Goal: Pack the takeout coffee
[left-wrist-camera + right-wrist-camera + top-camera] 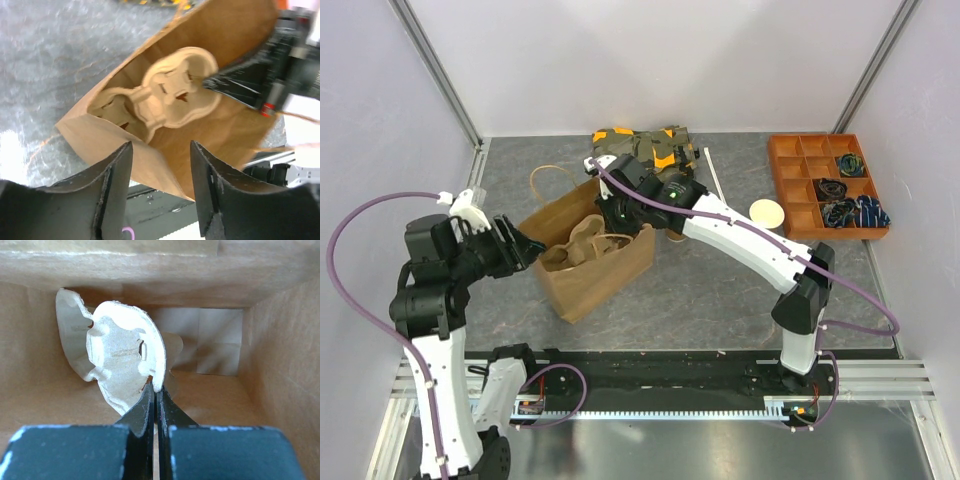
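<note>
Grey tabletop [720, 290]: right claw [155, 387] on carrier [120, 360]

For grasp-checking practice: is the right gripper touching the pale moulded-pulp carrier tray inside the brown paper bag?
Touching. Right wrist view: the right gripper clamps the rim of the pale moulded-pulp carrier tray.

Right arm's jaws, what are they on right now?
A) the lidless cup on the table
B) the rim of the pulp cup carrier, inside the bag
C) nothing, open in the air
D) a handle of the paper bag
B: the right wrist view shows the right gripper with its jaws shut on the thin rim of the pulp carrier, with the paper bag walls all around.
</note>
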